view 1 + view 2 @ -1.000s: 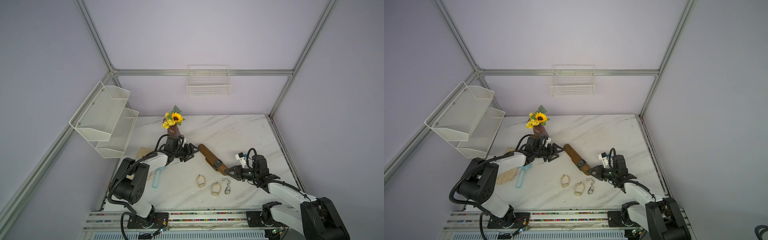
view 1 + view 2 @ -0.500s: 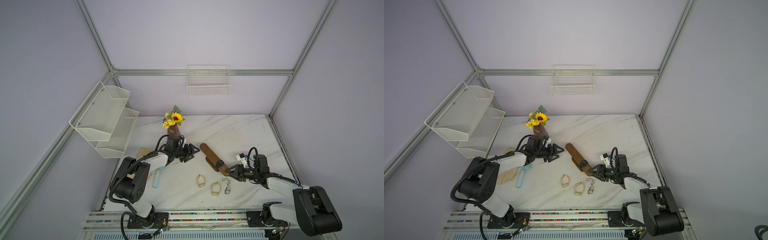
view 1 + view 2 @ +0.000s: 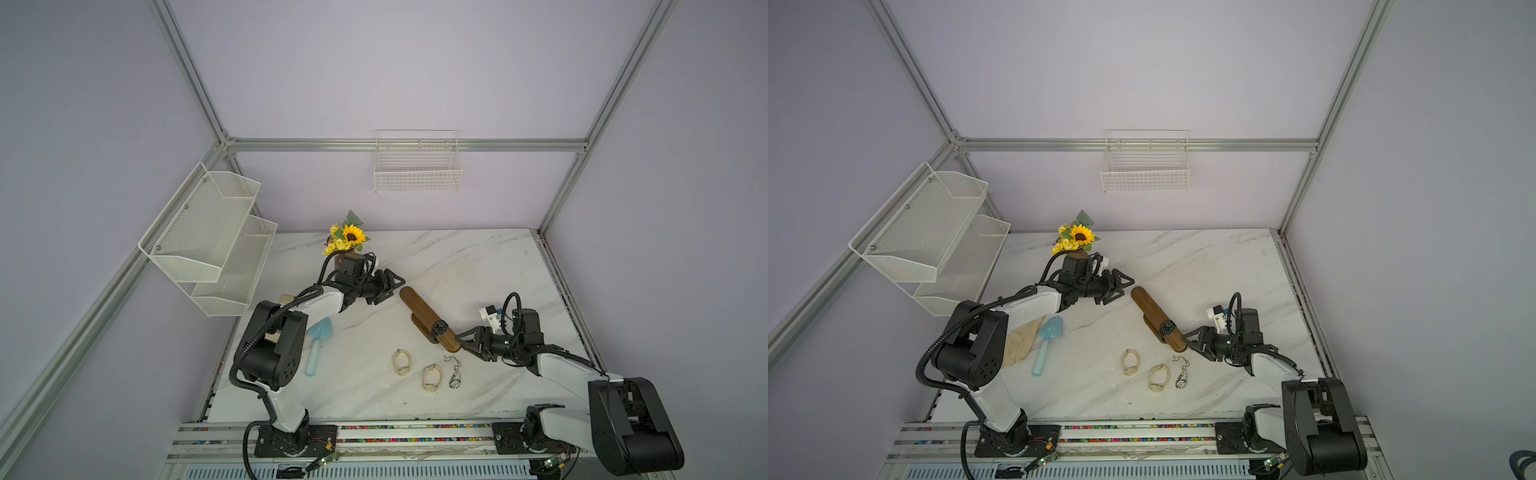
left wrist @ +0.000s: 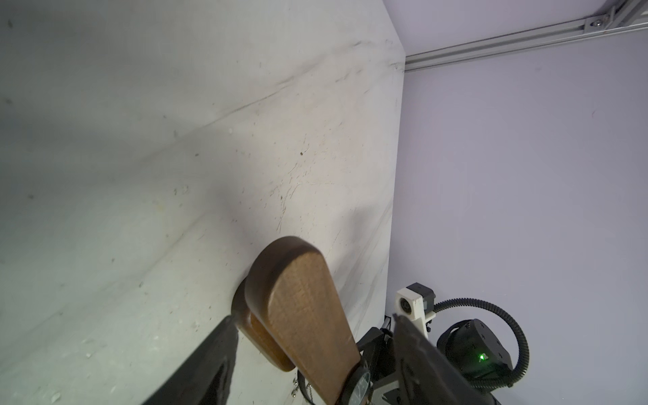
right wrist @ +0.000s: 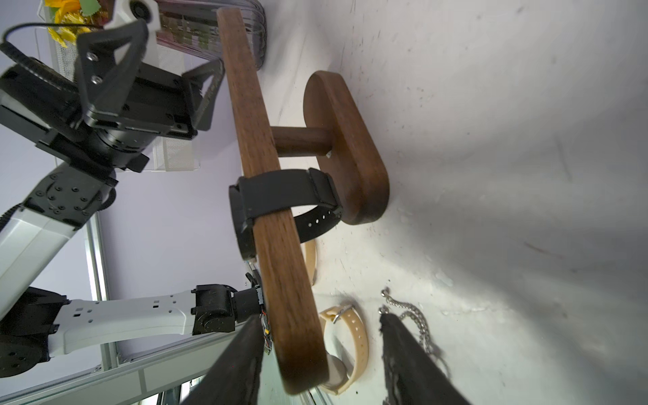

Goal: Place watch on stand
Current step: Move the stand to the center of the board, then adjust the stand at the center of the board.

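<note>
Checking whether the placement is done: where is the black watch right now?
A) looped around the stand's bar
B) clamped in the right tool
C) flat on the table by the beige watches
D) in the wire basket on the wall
A: the right wrist view shows the black watch strapped around the horizontal bar of the stand.

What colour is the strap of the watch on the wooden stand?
Black strap; the right wrist view shows it best.

On white marble table (image 3: 478, 266): sunflower bouquet (image 3: 351, 235) at 11 o'clock, near back wall; pale blue scoop (image 3: 318, 340) at 9, beige work glove (image 3: 1021, 340) just beyond; 2 beige wristbands (image 3: 401, 363) (image 3: 431, 377) side by side at 6; silver chain with round pendant (image 3: 455, 374) at 5, just beside. Mounted on walls: white wire basket (image 3: 417, 174) at 12, 2-tier mesh shelf (image 3: 212, 237) at 10.
</note>
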You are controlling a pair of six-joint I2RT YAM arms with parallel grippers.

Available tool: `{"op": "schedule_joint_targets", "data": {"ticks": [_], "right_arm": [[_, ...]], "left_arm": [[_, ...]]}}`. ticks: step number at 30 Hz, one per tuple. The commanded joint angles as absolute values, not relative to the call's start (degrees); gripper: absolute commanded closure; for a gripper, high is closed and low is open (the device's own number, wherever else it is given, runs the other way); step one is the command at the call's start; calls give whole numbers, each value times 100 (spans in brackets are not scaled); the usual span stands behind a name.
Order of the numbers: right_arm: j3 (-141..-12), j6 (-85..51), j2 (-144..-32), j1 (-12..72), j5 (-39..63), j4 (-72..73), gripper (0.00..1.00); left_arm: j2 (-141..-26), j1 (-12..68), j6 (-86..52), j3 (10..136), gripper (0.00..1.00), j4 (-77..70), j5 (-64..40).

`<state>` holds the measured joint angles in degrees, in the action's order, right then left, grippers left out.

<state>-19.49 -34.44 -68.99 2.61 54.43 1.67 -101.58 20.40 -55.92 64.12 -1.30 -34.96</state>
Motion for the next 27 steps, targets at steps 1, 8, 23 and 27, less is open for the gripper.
{"op": "schedule_joint_targets", "data": {"ticks": [1,8,23,27], "right_arm": [[-2071,-3321,-6458,220,5170,-212,43],[-2360,-2865,-5295,224,4585,-1614,94],[-2402,-3836,-5118,2650,2760,-1261,100],[-2519,-3941,-5765,3349,2281,-895,100]], "left_arm": [[-10120,2060,-5268,6883,32,-29,-3211],[-10359,2074,-4983,7516,36,331,-2854],[-11434,2565,-4792,8826,46,536,-2859],[-11690,2622,-4691,9111,46,685,-2830]]}}
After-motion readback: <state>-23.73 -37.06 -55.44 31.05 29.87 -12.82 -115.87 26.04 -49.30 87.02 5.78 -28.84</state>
